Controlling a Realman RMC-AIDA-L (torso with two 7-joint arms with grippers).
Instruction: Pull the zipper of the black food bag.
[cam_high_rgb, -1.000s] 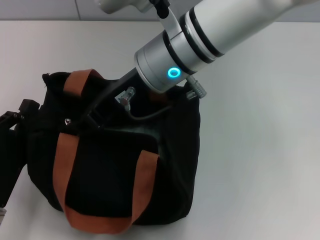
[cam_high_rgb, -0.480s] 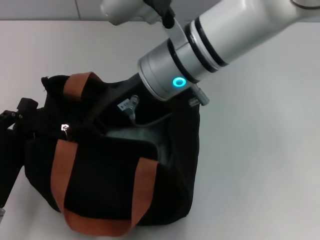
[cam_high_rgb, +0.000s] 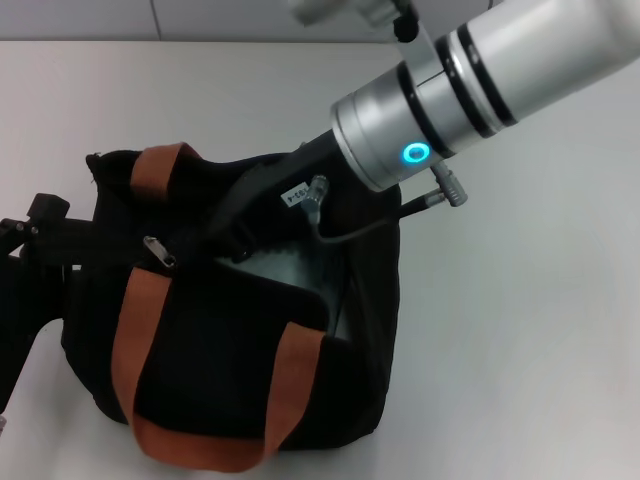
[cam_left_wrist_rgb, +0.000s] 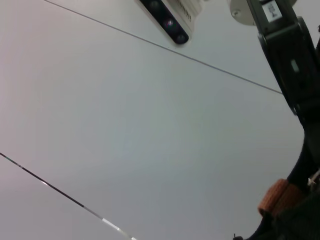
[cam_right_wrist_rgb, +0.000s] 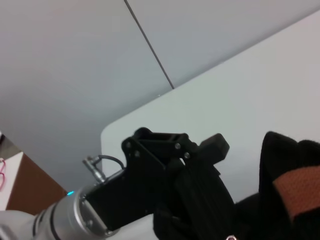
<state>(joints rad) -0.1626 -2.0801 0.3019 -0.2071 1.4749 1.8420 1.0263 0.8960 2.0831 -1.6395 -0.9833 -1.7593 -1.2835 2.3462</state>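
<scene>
Head view: black food bag (cam_high_rgb: 240, 330) sits on the white table (cam_high_rgb: 520, 330), toward the robot's left of centre, rust-orange handles (cam_high_rgb: 150, 300) looped over its near face and top. Its top is partly open, with pale silvery lining (cam_high_rgb: 290, 268) showing inside the mouth. The zipper (cam_high_rgb: 158, 250), a small silver pull tab, lies on the black zip track near the left end of the bag's top, just beside the near orange strap. The right arm (cam_high_rgb: 470, 90) reaches down from the upper right, its wrist with the glowing cyan ring over the bag's right rear corner; its black gripper body (cam_high_rgb: 235, 205) extends along the bag's top toward the pull tab, and I cannot tell whether the fingers are closed. The left gripper (cam_high_rgb: 40, 235) is at the bag's left end, black on black, against the fabric; grasp cannot be told. Left wrist view: mostly pale wall, with the right arm's black gripper body (cam_left_wrist_rgb: 292, 65) at one edge and a bit of orange strap (cam_left_wrist_rgb: 274, 197) in the corner. Right wrist view: the left gripper (cam_right_wrist_rgb: 175, 165) seen farther off, black, at the bag's (cam_right_wrist_rgb: 285, 170) end beside an orange strap (cam_right_wrist_rgb: 300, 192); finger state not discernible.
</scene>
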